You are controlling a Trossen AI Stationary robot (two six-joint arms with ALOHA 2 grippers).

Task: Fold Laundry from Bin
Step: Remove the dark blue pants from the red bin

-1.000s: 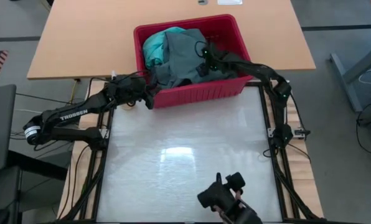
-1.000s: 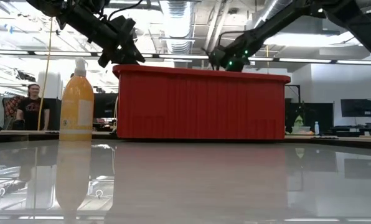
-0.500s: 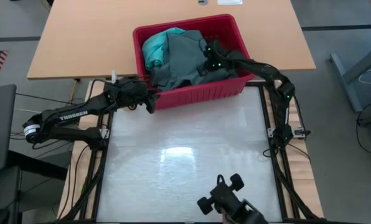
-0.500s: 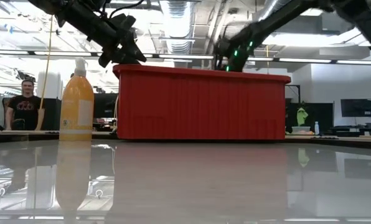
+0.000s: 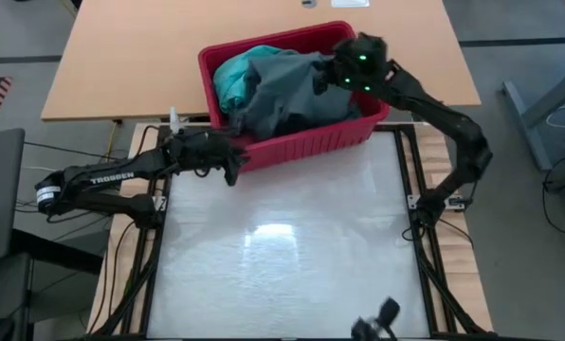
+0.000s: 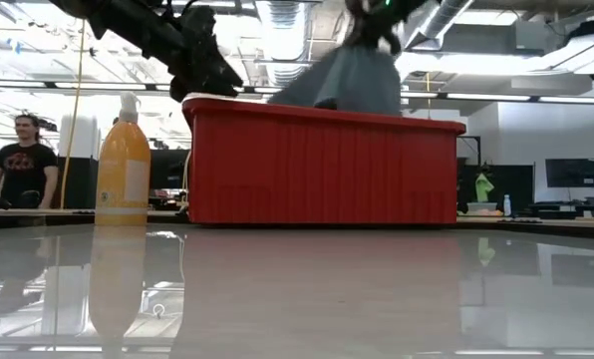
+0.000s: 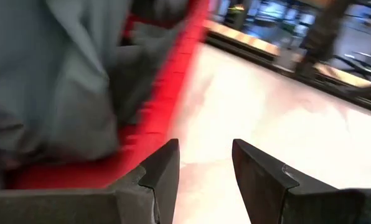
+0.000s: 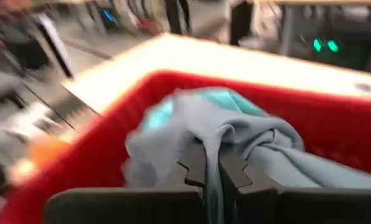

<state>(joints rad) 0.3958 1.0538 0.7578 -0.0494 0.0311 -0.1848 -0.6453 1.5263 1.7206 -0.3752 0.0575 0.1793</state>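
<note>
Up has come the right gripper [image 5: 332, 78] since a moment ago, when it was down inside the bin [image 5: 301, 147]; now it hangs above the bin's far right part with its fingers [image 8: 234, 169] pinched tight on a fold of the grey-green garment [image 5: 287, 85], which trails from it in a tent down to the heap. Nearest to me is the pale glossy table [image 5: 282, 237], bare across its front. Beyond it, at the bin's near left corner, sits the left gripper [image 5: 233, 163], its fingers [image 7: 162, 174] partly apart and holding nothing, just beside the red rim. An orange pump bottle [image 6: 124, 165] stands left of the bin. Inside the bin, the bright turquoise garment [image 5: 227, 76] shows at the far left under the grey-green one. Far off in the room stands a person [image 6: 20, 165] in a dark shirt.
</note>
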